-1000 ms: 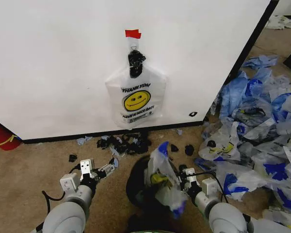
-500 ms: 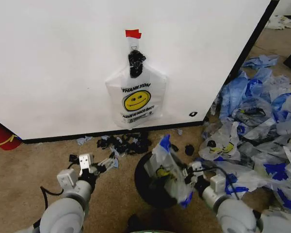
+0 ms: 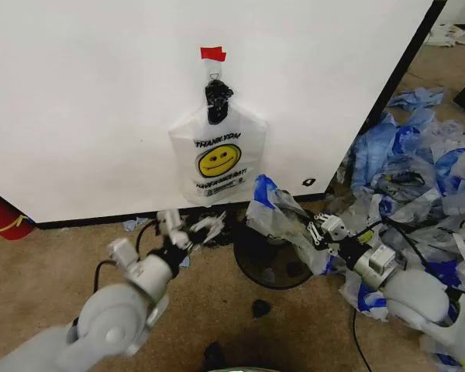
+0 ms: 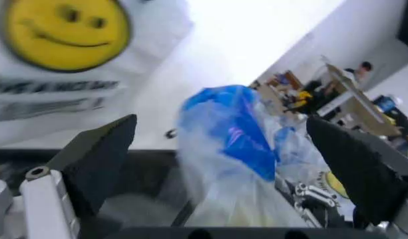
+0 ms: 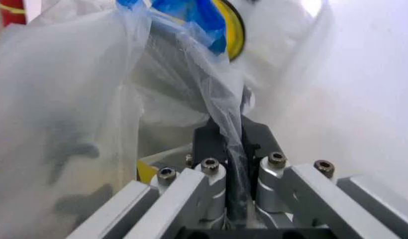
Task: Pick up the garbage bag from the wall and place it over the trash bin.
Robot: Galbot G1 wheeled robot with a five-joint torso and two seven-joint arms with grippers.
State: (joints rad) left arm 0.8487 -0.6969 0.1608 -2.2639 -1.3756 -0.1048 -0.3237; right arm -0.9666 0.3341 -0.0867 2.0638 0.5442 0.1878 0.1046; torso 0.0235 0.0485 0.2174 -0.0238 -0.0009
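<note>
The right gripper held the garbage bag pinched above the trash bin — the left gripper, jaws spread, should catch the opposite edge before lowering evenly.

White bag hanging on wall: "THANK YOU" in dark capitals arched over yellow smiley face. Below smiley, "HAVE A NICE DAY!", then smaller lines too fine to read. Left wrist view, same bag up close: smiley plain, dark lettering under it blurred, unreadable. Bags heaped on floor at right: print on them illegible.
</note>
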